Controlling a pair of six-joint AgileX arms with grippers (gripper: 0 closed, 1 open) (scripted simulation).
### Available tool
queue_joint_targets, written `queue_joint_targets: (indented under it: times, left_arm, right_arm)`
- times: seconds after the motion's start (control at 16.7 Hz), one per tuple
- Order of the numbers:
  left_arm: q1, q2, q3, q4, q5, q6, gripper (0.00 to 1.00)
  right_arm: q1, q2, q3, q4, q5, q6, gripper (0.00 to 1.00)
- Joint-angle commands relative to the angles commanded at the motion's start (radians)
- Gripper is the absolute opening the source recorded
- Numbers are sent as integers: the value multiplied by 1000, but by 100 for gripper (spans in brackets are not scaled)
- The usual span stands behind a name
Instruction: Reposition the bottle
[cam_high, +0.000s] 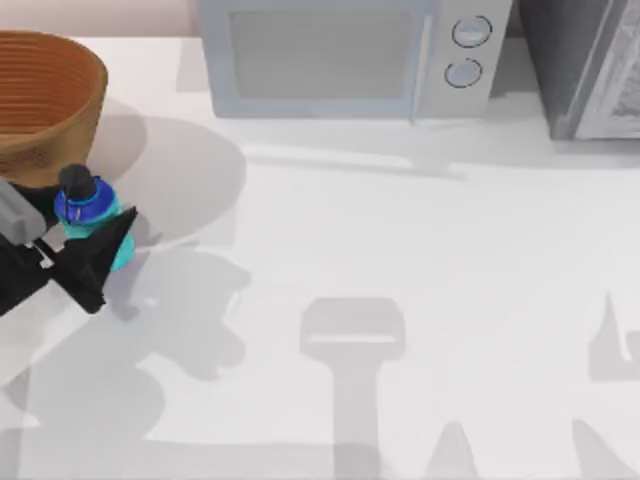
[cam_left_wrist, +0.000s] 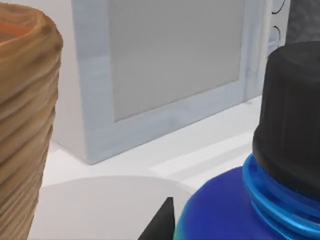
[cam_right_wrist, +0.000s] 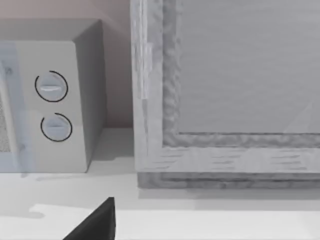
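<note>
The bottle (cam_high: 84, 208) is small and cyan, with a dark blue shoulder and a round black cap. It stands at the table's left side, just in front of the wicker basket (cam_high: 40, 100). My left gripper (cam_high: 90, 228) is shut on the bottle, with one black finger (cam_high: 100, 255) along its right side. In the left wrist view the bottle (cam_left_wrist: 235, 210) sits very close, its black cap (cam_left_wrist: 290, 120) large, and a dark fingertip (cam_left_wrist: 160, 222) is beside it. A dark part of my right gripper (cam_right_wrist: 95, 225) shows in the right wrist view, facing the back of the table.
A white microwave (cam_high: 350, 55) stands at the back centre, with two round knobs (cam_high: 470, 50). A grey cabinet (cam_high: 590, 65) fills the back right corner. The wicker basket (cam_left_wrist: 25, 125) rises close beside the bottle. Arm shadows fall across the front of the table.
</note>
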Motion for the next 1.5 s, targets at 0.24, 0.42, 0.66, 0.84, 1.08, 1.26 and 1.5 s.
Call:
queue_joint_targets:
  times: [0.24,0.42,0.66,0.84,1.08,1.26,1.5]
  left_arm:
    - [-16,22,18,-2,-16,0,0]
    - [-74,96,89,4,-78,-3,0]
    - [-151,181,178,10,-149,-7,0]
    - [-154,184,181,10,-152,-8,0]
    - [-154,184,181,10,-152,-8,23]
    - [-154,184,181,10,-152,-8,45]
    - [-154,184,181,10,-152,-8,75]
  right_arm:
    - [0,0,0,0,0,0,100]
    - [0,0,0,0,0,0,100]
    - [0,0,0,0,0,0,100]
    - [0,0,0,0,0,0,100]
    - [0,0,0,0,0,0,100]
    - [0,0,0,0,0,0,100]
    - [0,0,0,0,0,0,100]
